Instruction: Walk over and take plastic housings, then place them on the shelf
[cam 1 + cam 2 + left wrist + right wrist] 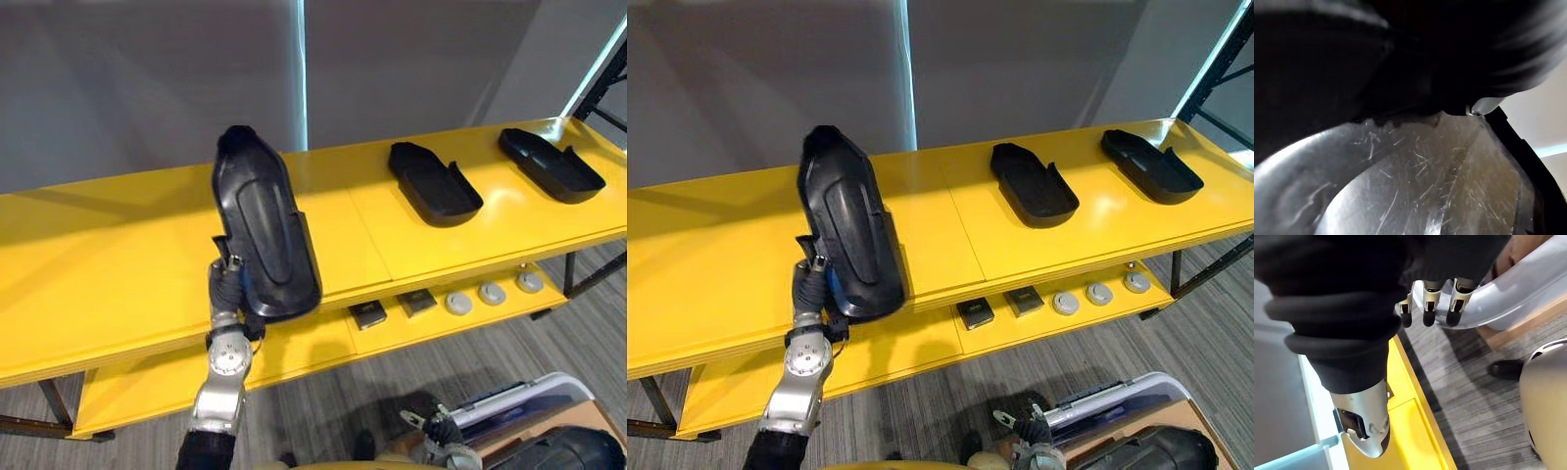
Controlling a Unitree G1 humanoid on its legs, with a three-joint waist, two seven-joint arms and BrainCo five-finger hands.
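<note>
The housing [263, 230] is covering most of the left hand [227, 286], hiding its grip. The upper half of the left wrist view is blurring into black. At 5 o'clock, the picture's edge is cutting off another housing [578, 452] and the right hand [449, 438]. Small parts [458, 303] on the lower shelf [304, 345] are showing too small to identify.

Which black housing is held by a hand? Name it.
The leftmost housing, held by the left hand; the other two lie free on the yellow shelf.
</note>
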